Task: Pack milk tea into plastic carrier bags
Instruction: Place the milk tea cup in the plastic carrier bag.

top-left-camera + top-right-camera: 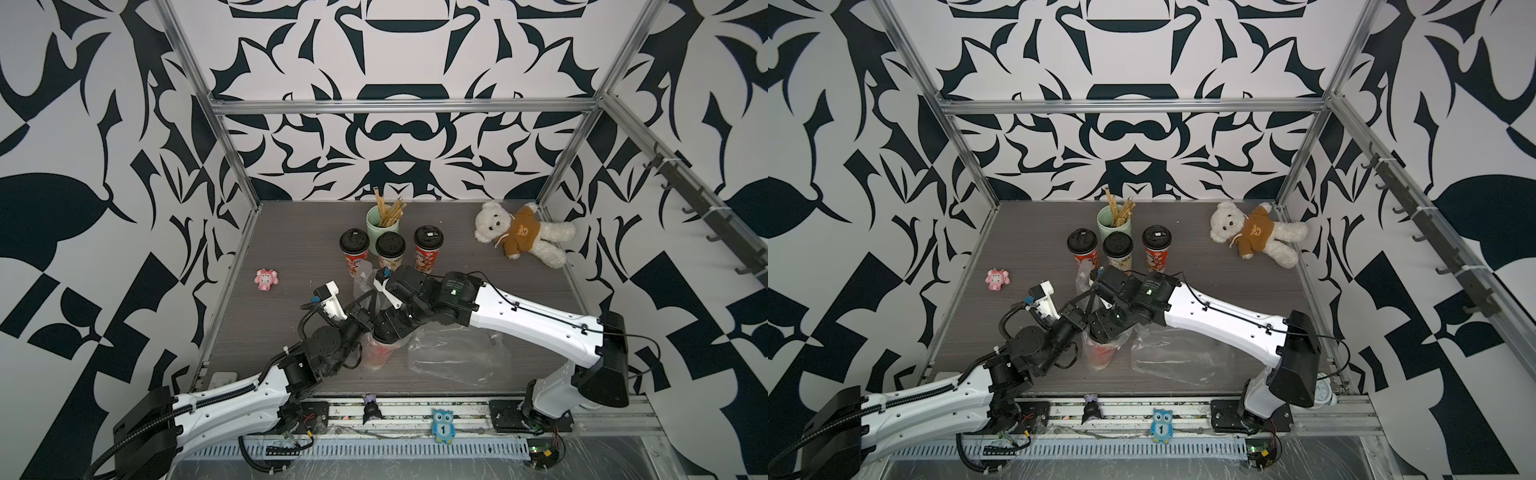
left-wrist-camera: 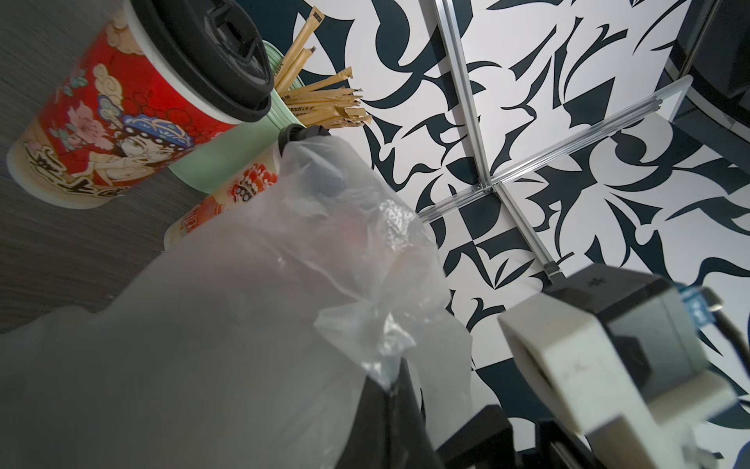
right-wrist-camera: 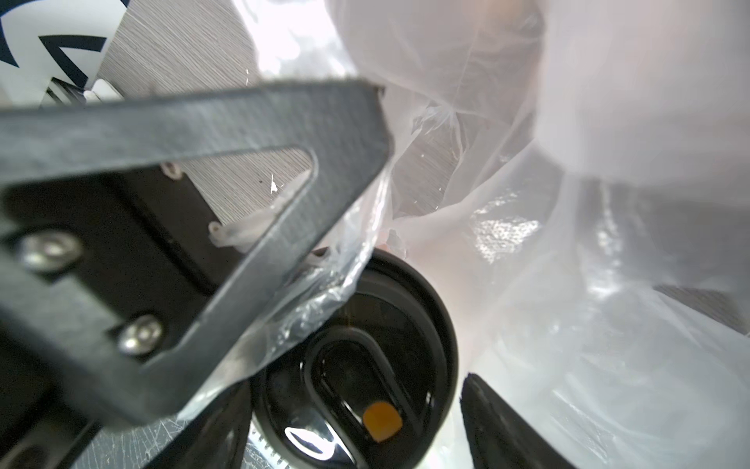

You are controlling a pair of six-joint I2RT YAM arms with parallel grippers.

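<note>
Grey table point(image 1: 291, 232), front edge: milk tea point(image 3: 353, 365) stood upright right under the spread-open right gripper point(image 3: 426, 260); left gripper point(image 2: 395, 385) was pinching the bag point(image 2: 223, 325).

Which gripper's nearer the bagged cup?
Right. The right gripper hangs open just above the cup, over its lid. The left gripper is farther off, shut on the bag by its handle.
</note>
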